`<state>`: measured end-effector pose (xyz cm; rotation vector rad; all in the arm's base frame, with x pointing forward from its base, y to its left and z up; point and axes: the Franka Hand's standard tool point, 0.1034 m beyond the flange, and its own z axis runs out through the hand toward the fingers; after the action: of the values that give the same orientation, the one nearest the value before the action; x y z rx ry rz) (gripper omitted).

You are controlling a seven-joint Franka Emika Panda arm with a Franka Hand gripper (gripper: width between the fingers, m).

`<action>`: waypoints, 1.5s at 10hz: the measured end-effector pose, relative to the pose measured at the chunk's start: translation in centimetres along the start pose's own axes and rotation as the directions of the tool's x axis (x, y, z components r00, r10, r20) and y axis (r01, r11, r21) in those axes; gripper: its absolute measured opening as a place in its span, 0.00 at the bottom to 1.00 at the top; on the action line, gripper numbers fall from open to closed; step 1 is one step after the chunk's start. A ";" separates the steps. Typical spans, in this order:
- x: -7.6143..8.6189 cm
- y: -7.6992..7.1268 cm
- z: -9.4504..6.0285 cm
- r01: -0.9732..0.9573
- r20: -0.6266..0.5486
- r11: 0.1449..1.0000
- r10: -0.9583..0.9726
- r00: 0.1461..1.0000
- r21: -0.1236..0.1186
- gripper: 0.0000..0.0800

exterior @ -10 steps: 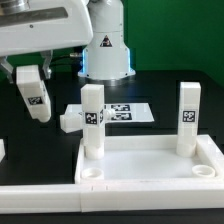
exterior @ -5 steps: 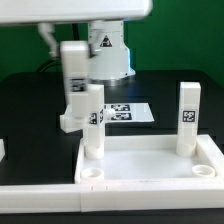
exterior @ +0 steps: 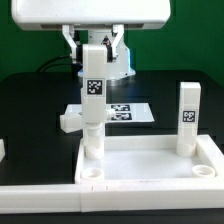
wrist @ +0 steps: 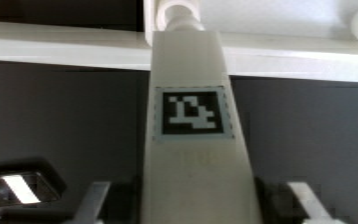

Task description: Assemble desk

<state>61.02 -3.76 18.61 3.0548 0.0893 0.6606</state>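
My gripper (exterior: 93, 50) is shut on a white desk leg (exterior: 93, 85) with a square tag and holds it upright in the air. The leg hangs in front of a standing leg (exterior: 93, 143) that is planted in the tabletop's (exterior: 150, 152) far corner on the exterior view's left, and hides its upper part. A second standing leg (exterior: 188, 118) is in the far corner on the exterior view's right. In the wrist view the held leg (wrist: 190, 110) runs between both fingers (wrist: 306, 200) of the gripper (wrist: 201, 206), towards the tabletop's white rim (wrist: 69, 45).
The marker board (exterior: 128, 112) lies on the black table behind the tabletop. A loose white leg (exterior: 68, 122) lies on the table on the exterior view's left. The tabletop's near corner sockets (exterior: 92, 172) face up.
My gripper has carried the leg from the exterior view's left towards the right, and it has gone from tilted to upright. It now hangs in front of the left standing leg.
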 end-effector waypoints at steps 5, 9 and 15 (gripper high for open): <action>0.9 -11.1 1.1 -0.178 0.018 0.982 0.177 0.984 0.065 0.36; 0.8 -11.3 1.6 -0.154 0.023 0.986 0.153 0.988 0.057 0.36; 1.5 -13.9 4.0 -0.084 0.024 0.995 0.082 0.996 0.056 0.36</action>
<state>63.33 10.16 15.24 3.1345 -0.0197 0.6392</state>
